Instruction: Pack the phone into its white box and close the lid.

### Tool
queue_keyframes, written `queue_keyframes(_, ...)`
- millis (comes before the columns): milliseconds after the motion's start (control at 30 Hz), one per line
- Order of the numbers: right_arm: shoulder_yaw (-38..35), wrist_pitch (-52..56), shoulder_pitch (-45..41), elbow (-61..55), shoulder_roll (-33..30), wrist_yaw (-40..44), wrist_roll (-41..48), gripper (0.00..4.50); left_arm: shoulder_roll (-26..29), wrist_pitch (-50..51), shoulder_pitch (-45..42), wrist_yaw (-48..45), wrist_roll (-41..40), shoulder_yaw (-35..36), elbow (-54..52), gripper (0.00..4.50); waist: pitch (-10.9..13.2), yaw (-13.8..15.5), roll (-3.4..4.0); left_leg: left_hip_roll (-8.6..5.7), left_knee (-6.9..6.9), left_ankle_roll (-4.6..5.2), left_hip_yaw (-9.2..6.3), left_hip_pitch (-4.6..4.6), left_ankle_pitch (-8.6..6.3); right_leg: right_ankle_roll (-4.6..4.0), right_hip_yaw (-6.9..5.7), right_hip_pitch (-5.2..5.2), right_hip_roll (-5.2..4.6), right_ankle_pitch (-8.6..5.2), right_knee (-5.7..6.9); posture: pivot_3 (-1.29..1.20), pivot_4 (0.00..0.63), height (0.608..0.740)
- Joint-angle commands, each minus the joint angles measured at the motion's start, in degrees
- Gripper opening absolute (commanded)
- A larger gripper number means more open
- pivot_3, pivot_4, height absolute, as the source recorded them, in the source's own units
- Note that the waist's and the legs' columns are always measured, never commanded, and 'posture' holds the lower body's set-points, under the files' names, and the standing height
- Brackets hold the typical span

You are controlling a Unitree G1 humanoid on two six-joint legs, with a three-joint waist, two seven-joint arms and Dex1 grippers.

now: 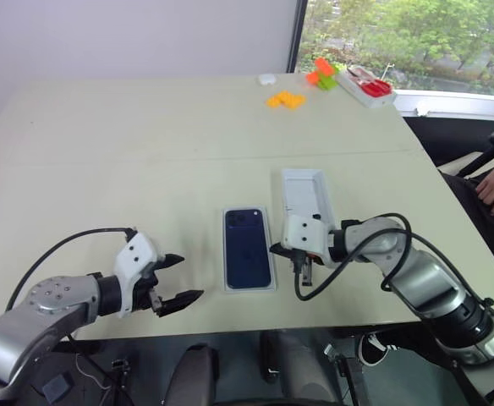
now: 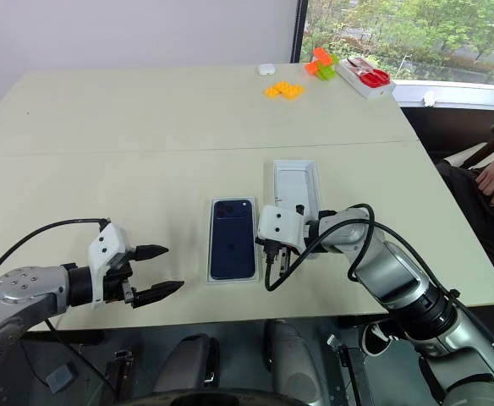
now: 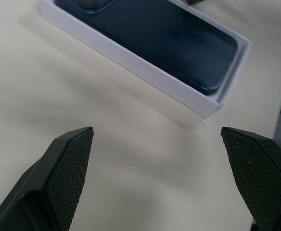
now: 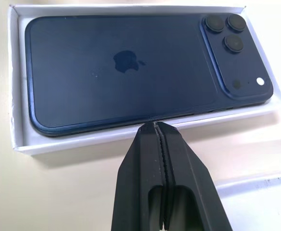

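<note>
Pale surface (image 1: 145, 144) beside a window, trees outside. One phone (image 1: 248, 248) lies camera-side up in one white box (image 1: 227, 286), one lid (image 1: 304, 196) just right of it. Left end effector (image 1: 178, 280) spread wide, empty; right end effector (image 4: 156, 126) pinched closed, tips at the box's near rim.

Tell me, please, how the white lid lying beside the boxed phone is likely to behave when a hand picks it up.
The lid looks like thin white cardboard, so it is probably light and may slide on the smooth table if nudged. Its shallow walls look rigid enough to keep their shape, though a hard pinch could flex them. Lying flat with its open side up, it seems unlikely to tip or roll.
</note>
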Motion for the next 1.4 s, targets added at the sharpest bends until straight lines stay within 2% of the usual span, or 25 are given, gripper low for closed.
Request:
queue_keyframes(33,-0.5,-0.2,-1.0,-1.9,0.6,0.1,0.3,0.01,0.1,-2.2,0.4,-1.6,1.7,1.0,-2.0,4.50,0.0,0.0,0.00,0.00,0.00,0.00,0.00,-0.01,0.00,0.00,0.00,-0.01,0.00,0.00,0.00,0.00,0.150,0.734)
queue_keyframes(733,1.7,-1.3,-1.9,-1.4,1.3,1.4,-1.2,0.01,-2.7,-1.9,0.2,-1.7,3.4,0.2,-2.9,4.50,0.0,0.0,0.00,0.03,0.00,0.00,0.00,0.02,0.00,0.01,0.00,0.00,0.04,0.01,0.05,0.00,0.150,0.734)
queue_keyframes(867,-1.9,-1.8,-2.3,-1.1,1.0,0.6,0.0,0.01,-2.9,-2.3,0.2,-1.7,3.6,0.5,-2.8,4.50,0.0,0.0,0.00,0.03,0.01,0.00,0.00,0.02,0.00,0.01,0.01,0.00,0.03,0.01,0.06,0.00,0.150,0.734)
queue_keyframes(1167,-12.9,0.2,-2.9,0.0,-3.8,2.3,5.3,0.01,-3.0,-4.9,0.0,-1.6,6.1,4.0,1.0,4.50,0.0,0.1,-0.01,0.02,0.02,0.01,0.00,0.01,0.00,0.00,0.01,0.02,0.03,0.01,0.06,0.00,0.150,0.734)
queue_keyframes(1267,-14.0,1.4,-2.4,2.6,-4.8,1.8,5.5,0.87,-3.6,-5.4,-0.9,-1.5,6.3,4.6,2.3,4.50,0.0,0.0,-0.01,0.03,0.02,0.01,0.02,0.05,0.00,0.00,0.02,0.04,0.04,0.01,0.06,0.00,0.150,0.734)
queue_keyframes(1400,-14.0,0.1,-1.0,2.8,-6.4,2.5,5.5,2.88,-3.9,-5.4,-1.9,-1.6,7.0,4.3,3.0,4.50,0.0,0.1,-0.01,0.02,0.03,0.01,0.03,0.04,0.00,-0.01,0.02,0.04,0.03,0.02,0.08,0.00,0.150,0.734)
